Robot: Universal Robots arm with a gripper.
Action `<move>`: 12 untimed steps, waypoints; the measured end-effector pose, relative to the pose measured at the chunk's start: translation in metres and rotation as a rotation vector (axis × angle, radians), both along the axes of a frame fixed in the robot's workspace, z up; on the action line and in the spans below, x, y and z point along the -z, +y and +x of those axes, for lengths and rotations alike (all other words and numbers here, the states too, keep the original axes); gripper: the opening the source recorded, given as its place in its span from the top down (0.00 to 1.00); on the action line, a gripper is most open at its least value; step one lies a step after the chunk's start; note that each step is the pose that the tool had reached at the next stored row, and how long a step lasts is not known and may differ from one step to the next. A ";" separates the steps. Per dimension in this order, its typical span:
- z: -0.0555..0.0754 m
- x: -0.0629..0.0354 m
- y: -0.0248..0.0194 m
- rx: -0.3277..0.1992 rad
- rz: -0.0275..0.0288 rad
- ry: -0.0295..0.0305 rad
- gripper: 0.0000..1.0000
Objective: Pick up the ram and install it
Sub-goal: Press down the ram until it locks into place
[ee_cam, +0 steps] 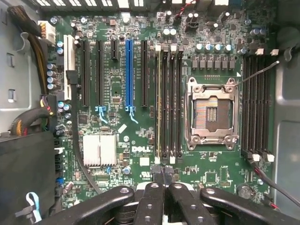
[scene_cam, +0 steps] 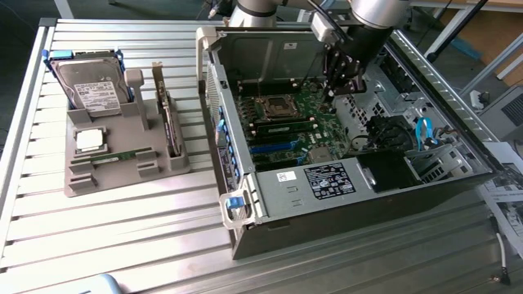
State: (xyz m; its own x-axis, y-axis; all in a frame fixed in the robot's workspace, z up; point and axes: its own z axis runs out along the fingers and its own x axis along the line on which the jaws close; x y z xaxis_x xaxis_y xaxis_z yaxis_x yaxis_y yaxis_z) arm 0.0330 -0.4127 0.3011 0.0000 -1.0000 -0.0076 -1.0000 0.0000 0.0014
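On the ribbed metal surface (scene_cam: 122, 233) lay an open computer case (scene_cam: 343, 177); above its motherboard (ee_cam: 140, 93) the fingers (ee_cam: 164, 194) stood pressed together, holding nothing visible, with one ram (ee_cam: 158, 103) seated.

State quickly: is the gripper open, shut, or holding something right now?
Gripper: shut, fingers together above the motherboard; nothing visibly held.

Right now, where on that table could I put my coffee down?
The bare slatted table in front of the grey parts holder and left of the open computer case is free. Inside the case it's crowded, with the arm's gripper there.
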 end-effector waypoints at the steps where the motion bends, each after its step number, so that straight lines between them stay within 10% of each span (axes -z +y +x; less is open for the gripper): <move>1: 0.000 0.0019 0.0000 0.000 0.0000 0.0000 0.89; 12: 0.000 0.0232 0.0000 0.000 0.0000 0.0000 0.89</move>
